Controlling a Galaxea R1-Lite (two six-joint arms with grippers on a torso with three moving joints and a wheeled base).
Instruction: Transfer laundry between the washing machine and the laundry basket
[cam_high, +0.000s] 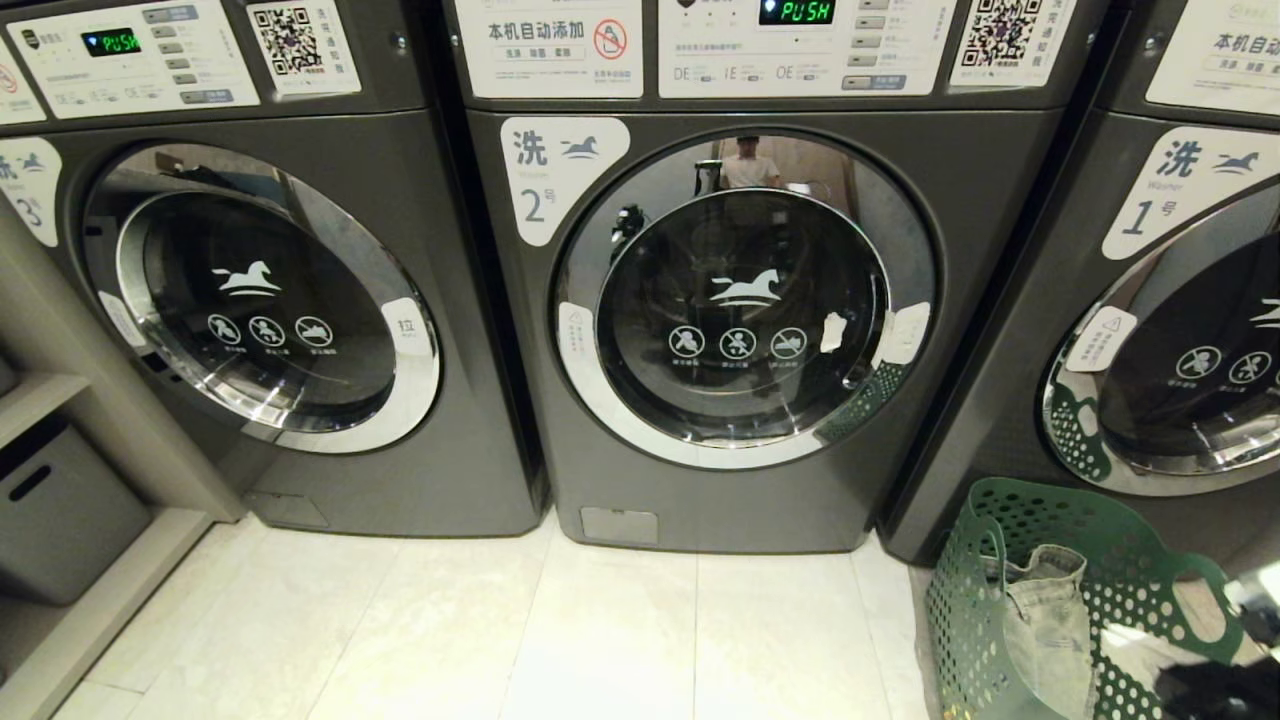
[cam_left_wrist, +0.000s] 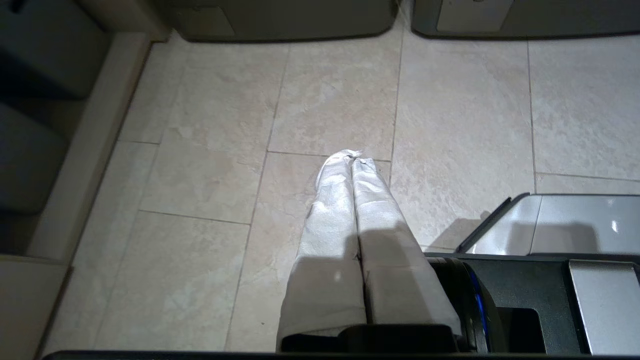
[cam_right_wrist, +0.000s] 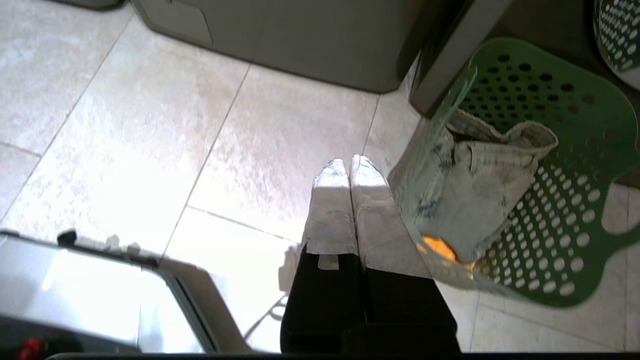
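The washing machine marked 2 stands straight ahead, its chrome-ringed round door closed. The green laundry basket sits on the floor at the lower right, in front of machine 1. Laundry lies in it: a pale denim garment, and in the right wrist view the same denim garment with a small orange-yellow piece under it inside the basket. My right gripper hangs shut and empty over the tiles beside the basket. My left gripper is shut and empty above bare floor.
Machine 3 stands to the left and machine 1 to the right. A shelf unit with a grey bin lines the left side. Pale floor tiles stretch before the machines. My base shows beside the left gripper.
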